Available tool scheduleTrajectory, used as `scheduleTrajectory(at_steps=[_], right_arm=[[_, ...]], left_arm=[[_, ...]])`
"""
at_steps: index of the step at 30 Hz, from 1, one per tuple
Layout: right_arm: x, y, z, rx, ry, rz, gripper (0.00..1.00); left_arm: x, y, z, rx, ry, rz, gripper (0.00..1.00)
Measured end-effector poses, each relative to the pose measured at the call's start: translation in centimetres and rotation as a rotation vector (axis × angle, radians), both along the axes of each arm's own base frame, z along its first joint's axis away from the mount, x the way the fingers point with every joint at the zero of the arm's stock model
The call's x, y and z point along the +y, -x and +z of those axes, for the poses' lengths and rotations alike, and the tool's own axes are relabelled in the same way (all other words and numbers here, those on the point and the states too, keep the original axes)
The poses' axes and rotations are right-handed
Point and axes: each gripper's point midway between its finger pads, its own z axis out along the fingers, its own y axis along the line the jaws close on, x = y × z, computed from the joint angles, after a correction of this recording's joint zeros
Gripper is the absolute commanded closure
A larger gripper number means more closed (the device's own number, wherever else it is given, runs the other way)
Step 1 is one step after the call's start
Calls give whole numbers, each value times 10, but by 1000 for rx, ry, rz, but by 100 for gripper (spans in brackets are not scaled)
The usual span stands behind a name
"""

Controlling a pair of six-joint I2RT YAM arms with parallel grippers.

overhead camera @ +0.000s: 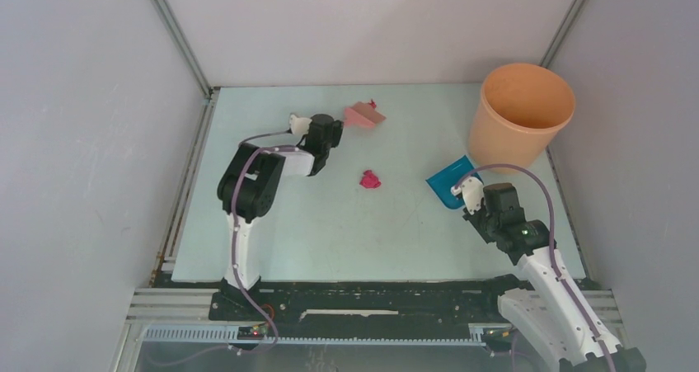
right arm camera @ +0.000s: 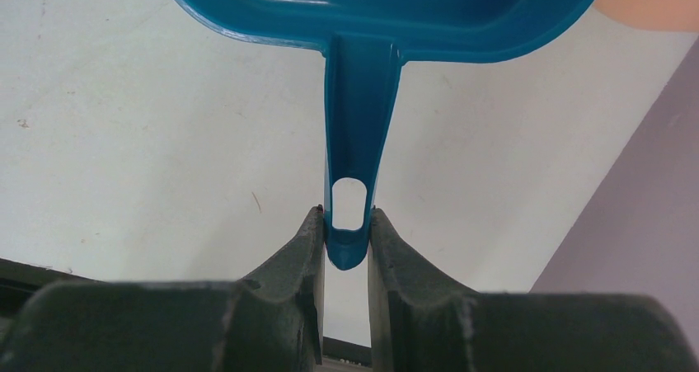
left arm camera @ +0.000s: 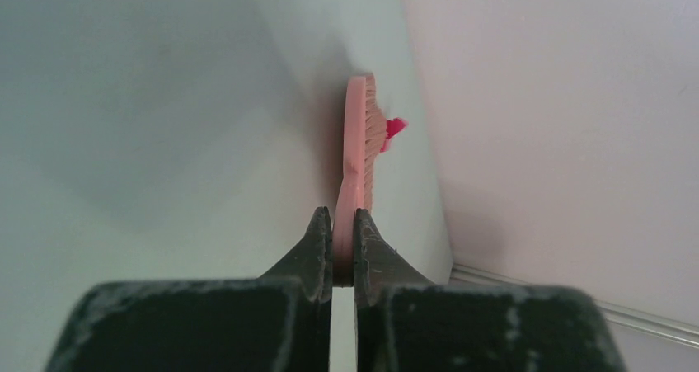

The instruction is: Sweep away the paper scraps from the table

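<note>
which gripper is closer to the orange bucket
Right. The right gripper, shut on the blue dustpan, sits just in front of the orange bucket. The left gripper, holding the pink brush, is far off to the bucket's left.

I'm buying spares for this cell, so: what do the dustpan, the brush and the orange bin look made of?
The dustpan looks like moulded plastic, teal-blue and glossy: smooth rounded edges, soft highlights. The brush seems to have a matte pink plastic back and pale tan bristles, natural or synthetic I cannot tell. The bin looks like matte orange plastic, though the overhead view leaves that open.
</note>
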Motion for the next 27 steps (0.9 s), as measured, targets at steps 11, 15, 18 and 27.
scheduleTrajectory(at_steps=[11, 15, 18, 27], right_arm=[[5, 0, 0, -7, 1, 26, 100], [5, -1, 3, -23, -3, 26, 100], [5, -1, 3, -24, -3, 24, 100], [4, -1, 3, -24, -3, 19, 100]], left_arm=[[69, 132, 23, 77, -37, 28, 100], [92, 189, 34, 70, -77, 16, 100], [107, 220, 50, 37, -115, 6, 100], [122, 214, 171, -230, -233, 35, 100]])
